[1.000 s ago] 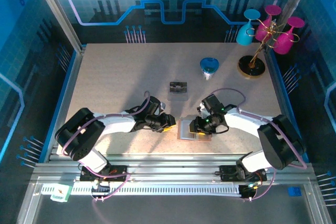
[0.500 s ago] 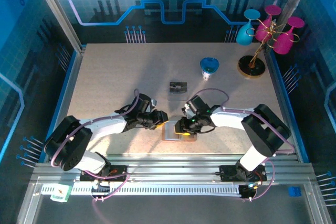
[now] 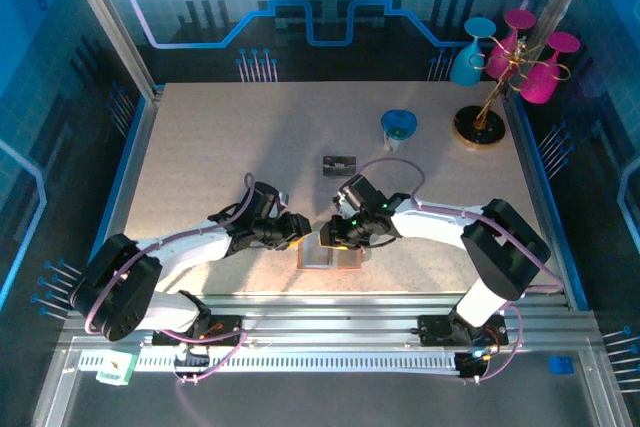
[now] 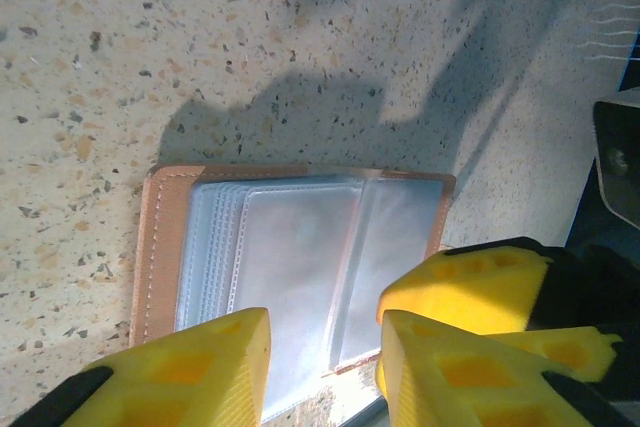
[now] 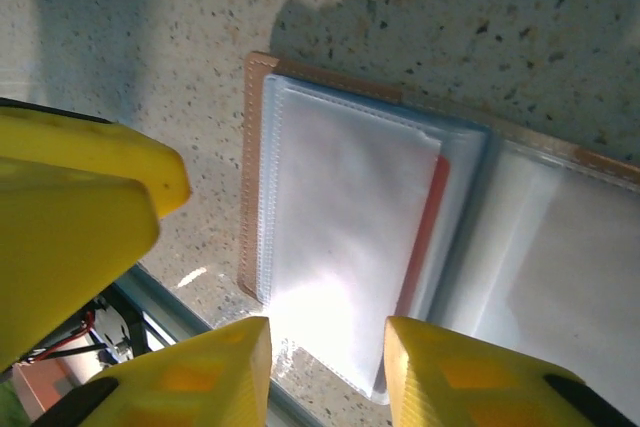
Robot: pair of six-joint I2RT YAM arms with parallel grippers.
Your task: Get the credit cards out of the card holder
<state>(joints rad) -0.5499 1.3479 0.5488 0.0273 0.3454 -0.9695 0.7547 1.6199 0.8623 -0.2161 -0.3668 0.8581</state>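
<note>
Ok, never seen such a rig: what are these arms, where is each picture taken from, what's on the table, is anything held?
Two robot arms are bolted at the near edge of the table, each ending in a yellow two-fingered pincer. One picture looks down from above; the other two come from cameras on the wrists. In the overhead view the left pincer and right pincer meet over an open card holder, tan outside with clear sleeves; a red card edge shows in one sleeve. Farther back stand a blue cup, a small dark item and a stand of coloured glasses. Both pincers stand part open; nothing looks gripped.
</note>
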